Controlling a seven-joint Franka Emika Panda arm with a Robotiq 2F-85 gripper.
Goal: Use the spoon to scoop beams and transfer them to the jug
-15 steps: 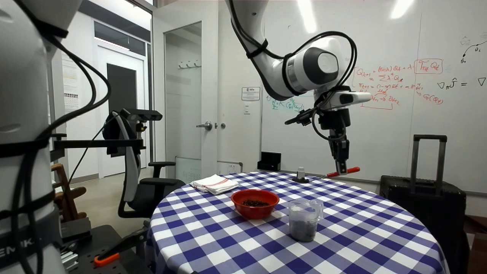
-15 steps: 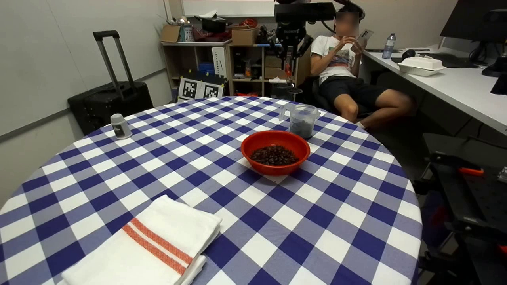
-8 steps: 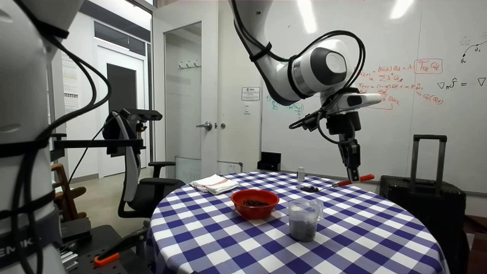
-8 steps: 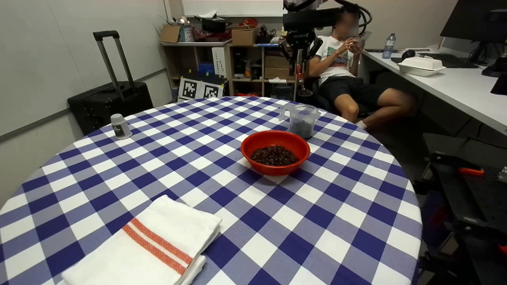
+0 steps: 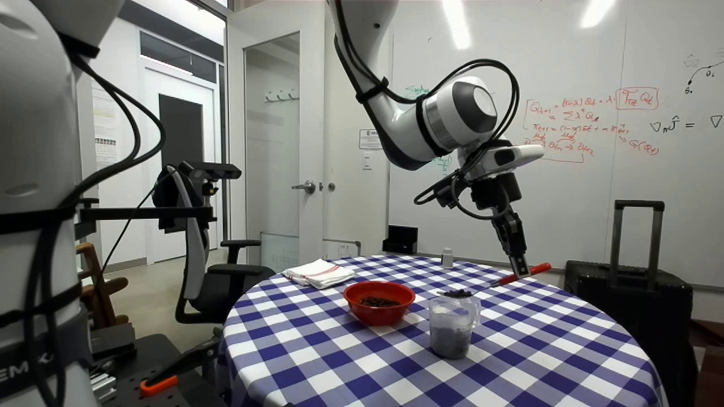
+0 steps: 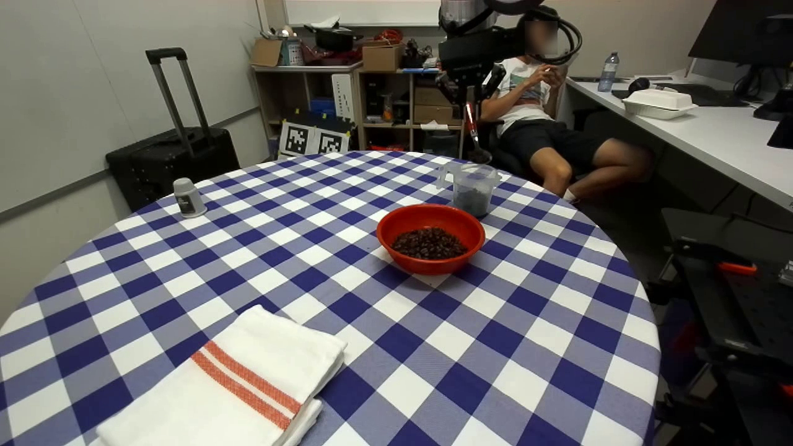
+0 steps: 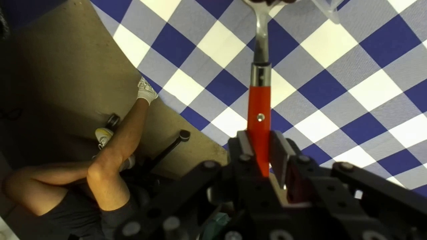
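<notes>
So we've got the gripper (image 7: pixel 261 138) pinching the spoon (image 7: pixel 260 91) by its handle, likely so the beans (image 5: pixel 457 293) right at the rim of the clear jug (image 5: pixel 451 334) can tip freely, jug near the table's (image 6: pixel 557 207) edge beside the red bowl (image 6: pixel 432 266), probably for a short hop.

Open blue-and-white checked tablecloth (image 6: pixel 279 223) gives passage between the round red bowl (image 6: pixel 427 266) and small grey tapered container (image 6: pixel 189 201); the gap from bowl to translucent handled jug (image 5: pixel 451 330) seems narrow, depth uncertain.
</notes>
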